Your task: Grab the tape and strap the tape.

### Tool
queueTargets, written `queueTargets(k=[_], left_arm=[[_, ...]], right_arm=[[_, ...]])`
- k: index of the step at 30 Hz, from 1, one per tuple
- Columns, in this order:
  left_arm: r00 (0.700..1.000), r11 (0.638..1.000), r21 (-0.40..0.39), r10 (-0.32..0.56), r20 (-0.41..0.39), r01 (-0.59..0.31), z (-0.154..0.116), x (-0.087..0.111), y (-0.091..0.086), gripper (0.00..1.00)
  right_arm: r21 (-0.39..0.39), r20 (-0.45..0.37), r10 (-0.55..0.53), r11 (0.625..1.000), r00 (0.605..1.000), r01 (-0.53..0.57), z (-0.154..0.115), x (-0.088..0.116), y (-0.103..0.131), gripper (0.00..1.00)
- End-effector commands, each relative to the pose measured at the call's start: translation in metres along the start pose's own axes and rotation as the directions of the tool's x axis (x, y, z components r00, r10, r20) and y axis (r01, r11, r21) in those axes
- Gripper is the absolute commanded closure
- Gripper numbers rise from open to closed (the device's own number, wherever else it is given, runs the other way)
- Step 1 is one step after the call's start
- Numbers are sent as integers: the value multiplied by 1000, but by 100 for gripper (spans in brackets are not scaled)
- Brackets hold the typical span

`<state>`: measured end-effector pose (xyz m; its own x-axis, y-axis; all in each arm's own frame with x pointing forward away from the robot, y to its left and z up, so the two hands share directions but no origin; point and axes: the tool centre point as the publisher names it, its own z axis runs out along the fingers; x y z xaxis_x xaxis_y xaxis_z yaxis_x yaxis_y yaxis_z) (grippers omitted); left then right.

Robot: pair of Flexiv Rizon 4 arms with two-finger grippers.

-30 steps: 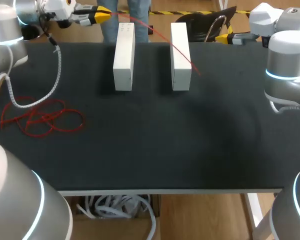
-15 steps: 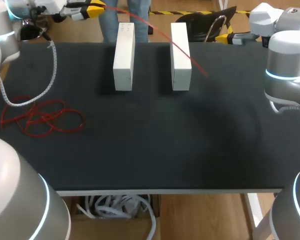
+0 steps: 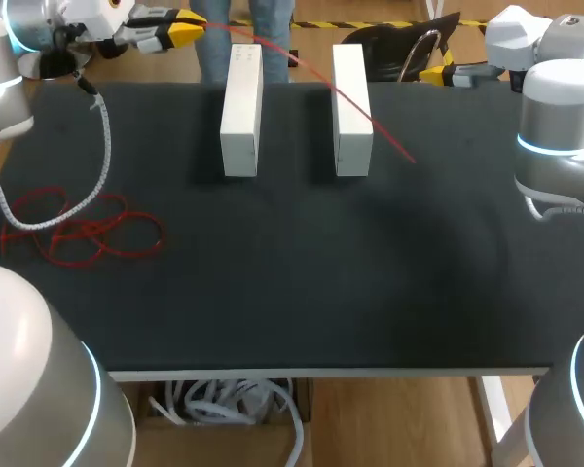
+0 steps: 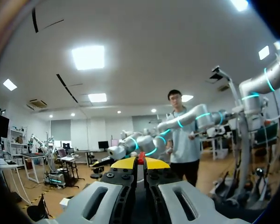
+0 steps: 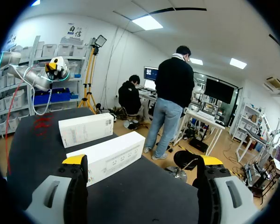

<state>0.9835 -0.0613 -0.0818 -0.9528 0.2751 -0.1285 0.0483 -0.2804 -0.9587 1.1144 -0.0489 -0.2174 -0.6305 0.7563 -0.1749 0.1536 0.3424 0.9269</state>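
Tape runs from the left gripper at the far left past the far end of the left box and across the right box, and its free end has slid further right. Left fingers are clamped on it, while the right gripper waits wide apart at the far right, so the span looks laid for strapping.

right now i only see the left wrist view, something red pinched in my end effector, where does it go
observer: from the left end effector the red tape slants past the far end of the left white box and over the right white box, its free end past the right one.
operator: any more of it on the table
observer: yes, a red tangle lies on the table at its left side.
operator: and the other arm
observer: the right end effector is open and empty, by the far right edge.
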Motion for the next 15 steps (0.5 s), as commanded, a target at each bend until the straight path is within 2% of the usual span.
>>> queueTargets(k=[1, 2, 6, 10, 15], left_arm=[[298, 1000, 25, -19, 954, -14, 7, 8, 5, 100], [282, 999, 37, -32, 959, -13, 7, 8, 7, 100], [270, 997, 71, -62, 961, -22, 14, 4, 13, 100], [301, 997, 75, -68, 951, -11, 25, -2, 16, 100], [367, 998, 63, -51, 929, -20, 35, -2, 20, 100]], right_arm=[[2, -2, 0, 1000, 1000, 0, -1, -1, 0, 0], [2, -2, 0, 1000, 1000, 0, -1, -1, 0, 0], [2, -2, 0, 1000, 1000, 0, -1, -1, 0, 0], [2, -2, 0, 1000, 1000, 0, -1, -1, 0, 0], [2, -2, 0, 1000, 1000, 0, -1, -1, 0, 0]])
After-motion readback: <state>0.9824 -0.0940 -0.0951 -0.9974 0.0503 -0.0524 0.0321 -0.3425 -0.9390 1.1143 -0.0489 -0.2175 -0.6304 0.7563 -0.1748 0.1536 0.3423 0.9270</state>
